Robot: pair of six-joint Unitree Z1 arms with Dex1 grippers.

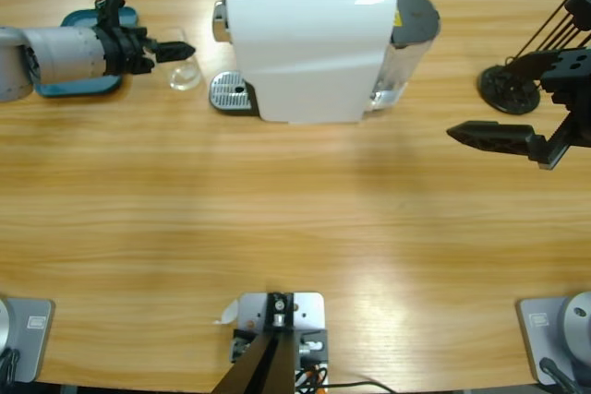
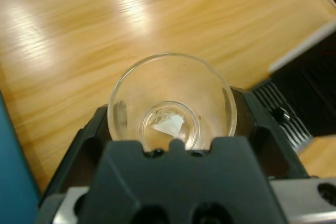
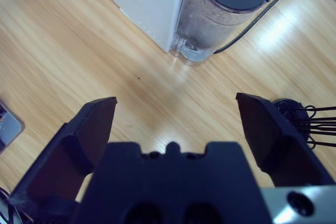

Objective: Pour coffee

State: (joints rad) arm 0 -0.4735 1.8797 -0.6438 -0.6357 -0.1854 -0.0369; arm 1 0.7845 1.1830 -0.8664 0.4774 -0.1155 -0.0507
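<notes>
My left pincer (image 1: pixel 177 50) reaches in from the left edge of the high view toward the white coffee machine (image 1: pixel 305 43), and it is closed around a small clear glass tumbler (image 1: pixel 185 71) that it is carrying through the air just to the left of the machine's metal drip tray (image 1: pixel 231 92). Looking along my left wrist, the tumbler (image 2: pixel 170 100) sits upright between my two black jaws, its rim facing the camera, each jaw pressed to one side of its wall. Through the open mouth I see the clear base with a pale glint on it; I cannot make out any coffee inside from either view. The ribbed drip tray (image 2: pixel 281 111) shows just past the glass, on the machine's side. Behind my left arm, further from the machine, a teal tray (image 1: pixel 88 53) lies on the desk (image 1: pixel 277 228).

My right pincer (image 1: pixel 489 138) hangs over bare desk on the opposite side of the machine, well apart from it, its jaws spread wide with nothing between them. From my right wrist I see the desk between the jaws and, beyond them, the rear corner of the machine (image 3: pixel 147 3) with its clear water tank (image 3: pixel 220 14) and dark lid. A black wire stand (image 1: pixel 512 85) sits near my right pincer, on the side away from the machine.
</notes>
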